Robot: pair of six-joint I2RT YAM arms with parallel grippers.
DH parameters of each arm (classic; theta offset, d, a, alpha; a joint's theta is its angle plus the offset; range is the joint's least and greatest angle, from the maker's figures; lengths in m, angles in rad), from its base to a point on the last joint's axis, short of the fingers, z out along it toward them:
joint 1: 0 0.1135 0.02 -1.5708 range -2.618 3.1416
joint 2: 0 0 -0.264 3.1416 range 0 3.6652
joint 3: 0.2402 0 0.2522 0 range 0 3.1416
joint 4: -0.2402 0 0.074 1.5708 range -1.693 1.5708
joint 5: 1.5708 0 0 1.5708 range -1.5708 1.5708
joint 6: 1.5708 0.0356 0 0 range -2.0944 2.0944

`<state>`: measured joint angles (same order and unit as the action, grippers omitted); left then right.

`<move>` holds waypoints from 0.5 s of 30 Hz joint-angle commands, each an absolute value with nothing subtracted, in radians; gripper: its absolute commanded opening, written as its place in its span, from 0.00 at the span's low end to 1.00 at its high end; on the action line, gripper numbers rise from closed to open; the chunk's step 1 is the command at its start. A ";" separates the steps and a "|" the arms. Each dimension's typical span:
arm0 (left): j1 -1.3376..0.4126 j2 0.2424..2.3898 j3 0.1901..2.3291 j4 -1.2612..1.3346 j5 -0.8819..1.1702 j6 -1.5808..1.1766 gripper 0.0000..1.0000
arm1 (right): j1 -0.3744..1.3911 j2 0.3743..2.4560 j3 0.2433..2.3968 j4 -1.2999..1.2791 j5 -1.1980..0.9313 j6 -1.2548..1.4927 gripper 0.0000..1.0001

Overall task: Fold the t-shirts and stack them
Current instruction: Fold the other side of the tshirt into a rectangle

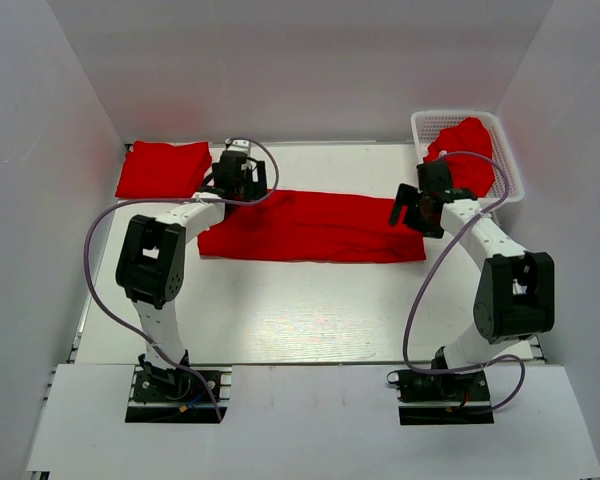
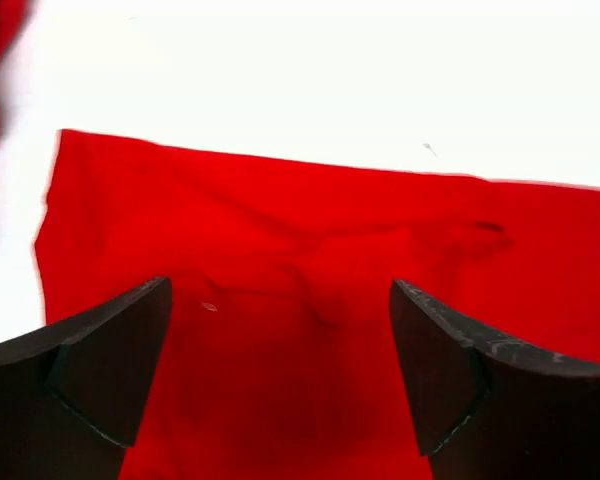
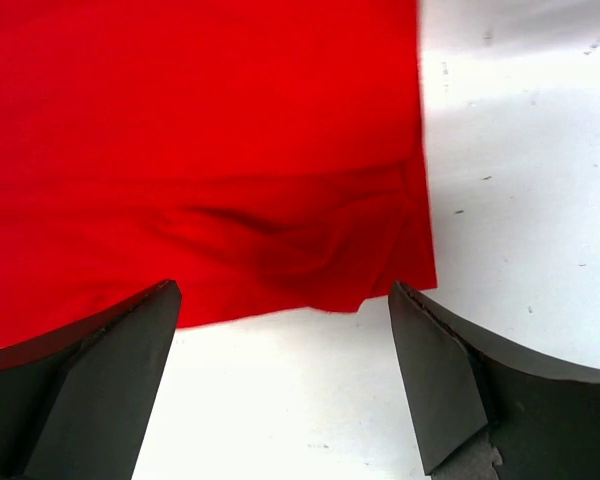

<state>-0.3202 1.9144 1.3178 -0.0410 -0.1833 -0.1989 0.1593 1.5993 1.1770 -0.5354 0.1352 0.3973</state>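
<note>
A robotics lab test cell: left arm [image 1: 152,262] and right arm [image 1: 510,290] bolted on base plates [image 1: 177,392] to a white counter [image 1: 310,310], boxed by plain white panels [image 1: 300,70], purple cables [image 1: 407,330] looping loose

Plain bright red all over: the long t-shirt [image 1: 320,228], the folded t-shirt [image 1: 163,168] and the crumpled t-shirt [image 1: 467,150], which sits in a white lattice basket [image 1: 435,124]. The worktop [image 1: 300,310] is white. The left hand [image 2: 278,340] and right hand [image 3: 280,340] have matt black fingers.
</note>
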 commanded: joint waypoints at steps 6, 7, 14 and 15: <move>-0.284 1.864 1.376 -0.133 -0.203 -0.256 1.00 | 0.183 1.525 1.129 -0.623 0.152 0.302 0.90; -0.284 1.853 1.376 -0.133 -0.193 -0.256 1.00 | 0.186 1.520 1.115 -0.627 0.155 0.285 0.90; -0.284 1.738 1.301 -0.204 -0.052 -0.276 1.00 | 0.212 1.531 1.071 -0.635 0.250 0.189 0.90; -0.293 1.721 1.273 -0.195 -0.038 -0.276 1.00 | 0.216 1.532 1.063 -0.631 0.265 0.167 0.90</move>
